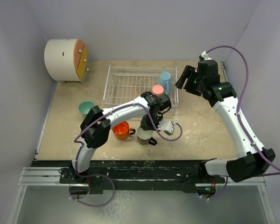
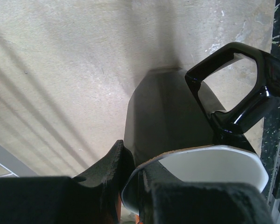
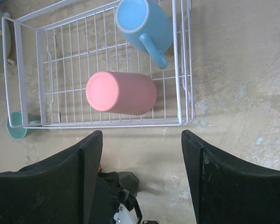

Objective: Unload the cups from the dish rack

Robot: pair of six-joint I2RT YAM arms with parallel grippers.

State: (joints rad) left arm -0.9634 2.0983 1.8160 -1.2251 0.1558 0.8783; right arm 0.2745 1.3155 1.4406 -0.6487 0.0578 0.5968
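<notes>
At far left of the top view the drum [image 1: 65,59] stands against the wall, and near it the teal mug [image 1: 86,108] sits on the table [image 1: 200,126], outside the rack's left end. Next come the orange mug [image 1: 121,130] and the black mug [image 2: 168,116], side by side on the table in front of the rack [image 1: 130,67]. The left gripper [image 2: 133,163] is down on the black mug with its fingers closed on the wall, one outside and one inside the white bowl, and the handle points away from the wrist. Three cups therefore look unloaded, and that arm is busy. Two cups are left in the rack, both at its right end and both base up: the pink tumbler [image 3: 121,93] by the near right corner, and the blue mug [image 3: 144,25] just behind it, its handle turned toward the right wrist. The right gripper [image 3: 141,135] hangs just off that corner with its fingers wide apart and holding nothing. It is clearly the nearer arm to both cups. Its next move likely turns on the tumbler, which lies straight ahead over the low wire wall and a little left of the line between the fingers. The tumbler seems to stand inverted, so its long axis is near vertical. The blue mug stands just beside it, so a reach should come from the near side.
</notes>
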